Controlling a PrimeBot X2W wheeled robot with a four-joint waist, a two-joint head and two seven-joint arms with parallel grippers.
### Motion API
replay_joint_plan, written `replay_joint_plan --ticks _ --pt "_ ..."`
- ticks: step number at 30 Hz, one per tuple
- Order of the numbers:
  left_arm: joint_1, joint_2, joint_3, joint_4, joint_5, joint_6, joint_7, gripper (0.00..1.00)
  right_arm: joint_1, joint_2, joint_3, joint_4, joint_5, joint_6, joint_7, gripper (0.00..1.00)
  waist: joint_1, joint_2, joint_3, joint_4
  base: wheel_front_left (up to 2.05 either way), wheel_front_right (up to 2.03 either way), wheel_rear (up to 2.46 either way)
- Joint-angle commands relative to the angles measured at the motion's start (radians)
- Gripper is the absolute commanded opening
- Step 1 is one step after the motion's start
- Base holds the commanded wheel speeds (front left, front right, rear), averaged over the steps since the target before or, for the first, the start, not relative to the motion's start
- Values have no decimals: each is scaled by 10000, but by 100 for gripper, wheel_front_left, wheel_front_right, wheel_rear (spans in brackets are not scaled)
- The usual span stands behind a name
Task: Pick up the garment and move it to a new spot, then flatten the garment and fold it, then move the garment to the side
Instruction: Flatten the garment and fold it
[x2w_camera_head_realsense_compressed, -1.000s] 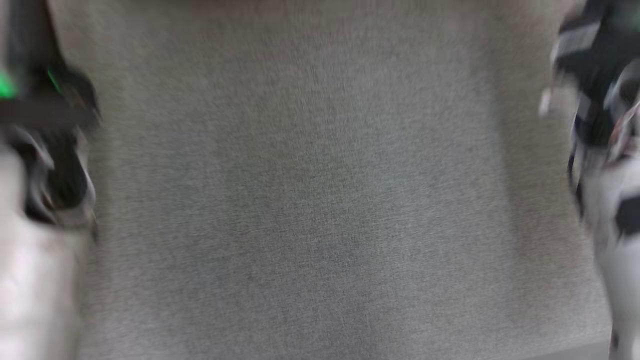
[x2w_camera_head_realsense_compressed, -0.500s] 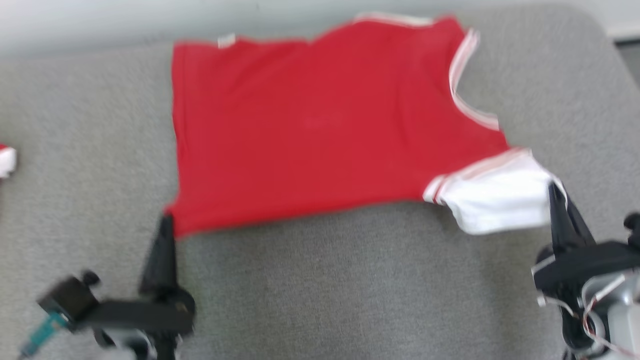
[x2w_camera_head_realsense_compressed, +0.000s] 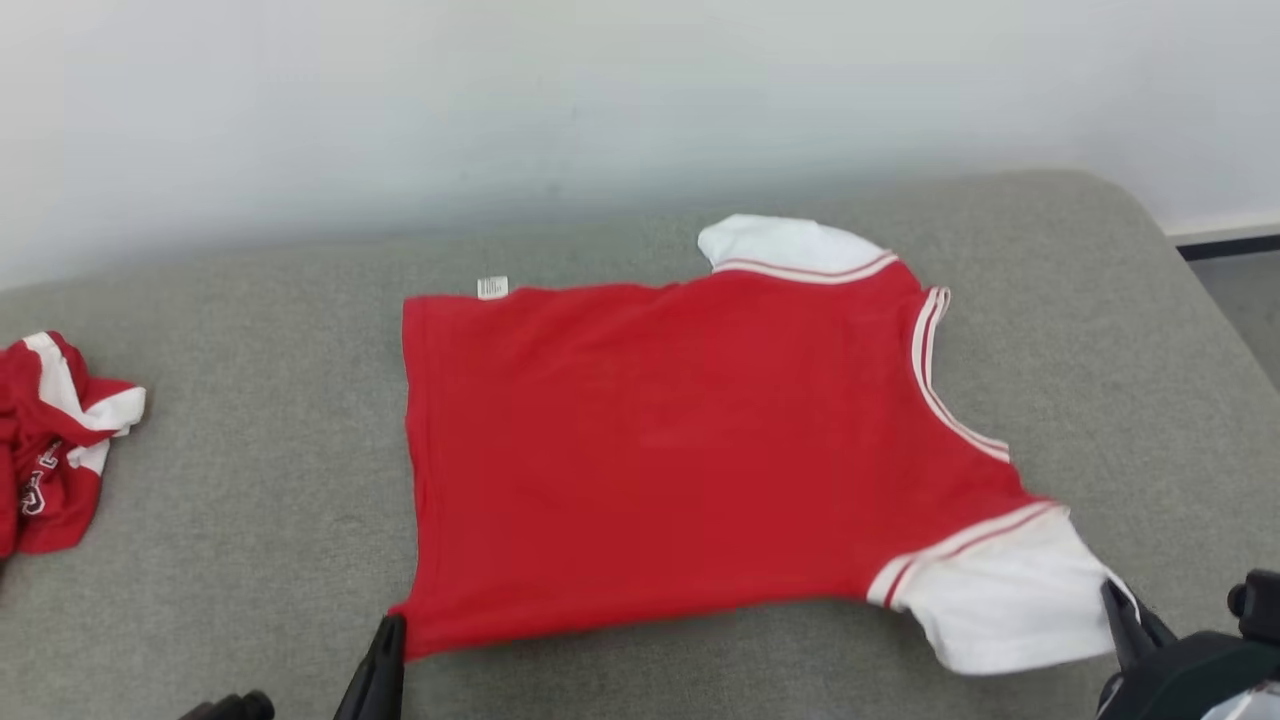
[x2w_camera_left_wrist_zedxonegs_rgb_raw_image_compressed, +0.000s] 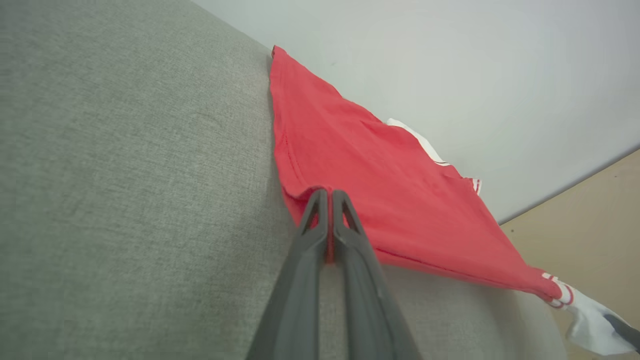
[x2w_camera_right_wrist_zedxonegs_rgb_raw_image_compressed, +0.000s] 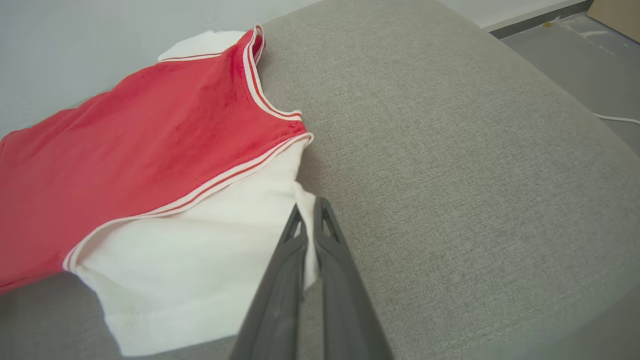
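Note:
A red garment (x2w_camera_head_realsense_compressed: 660, 450) with white sleeves and white-striped trim lies spread flat on the grey cushioned surface (x2w_camera_head_realsense_compressed: 240, 520). My left gripper (x2w_camera_head_realsense_compressed: 388, 628) is shut on its near left hem corner; in the left wrist view the left gripper (x2w_camera_left_wrist_zedxonegs_rgb_raw_image_compressed: 327, 195) pinches red fabric of the garment (x2w_camera_left_wrist_zedxonegs_rgb_raw_image_compressed: 380, 190). My right gripper (x2w_camera_head_realsense_compressed: 1112, 598) is shut on the edge of the near white sleeve (x2w_camera_head_realsense_compressed: 1010, 600); in the right wrist view the right gripper (x2w_camera_right_wrist_zedxonegs_rgb_raw_image_compressed: 311, 207) pinches the white cloth of the sleeve (x2w_camera_right_wrist_zedxonegs_rgb_raw_image_compressed: 210, 235). The far sleeve (x2w_camera_head_realsense_compressed: 780, 243) lies toward the wall.
A second red and white garment (x2w_camera_head_realsense_compressed: 55, 440) lies crumpled at the surface's left edge. A pale wall (x2w_camera_head_realsense_compressed: 600, 100) rises behind the surface. The surface's rounded right corner drops to the floor (x2w_camera_head_realsense_compressed: 1240, 290). Bare grey fabric lies right of the shirt.
The head camera has tilted up, bringing the whole shirt, the wall and the crumpled garment into view. Both grippers stay shut on the shirt's near edge.

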Motion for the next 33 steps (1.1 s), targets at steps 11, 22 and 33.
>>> replay_joint_plan --ticks 11,22,33 --pt "948 416 -278 -32 211 439 617 0 911 -15 40 308 -577 -23 826 0 3 3 -338 162 0 0 0" --pt "1066 519 -497 -182 352 706 904 0 989 -12 217 -261 -608 -23 1594 0 3 3 -390 290 0 0 0" --pt "-261 312 -652 -272 235 900 1621 0 -687 -7 628 -156 -930 -23 1684 0 3 3 -93 299 0 0 0"
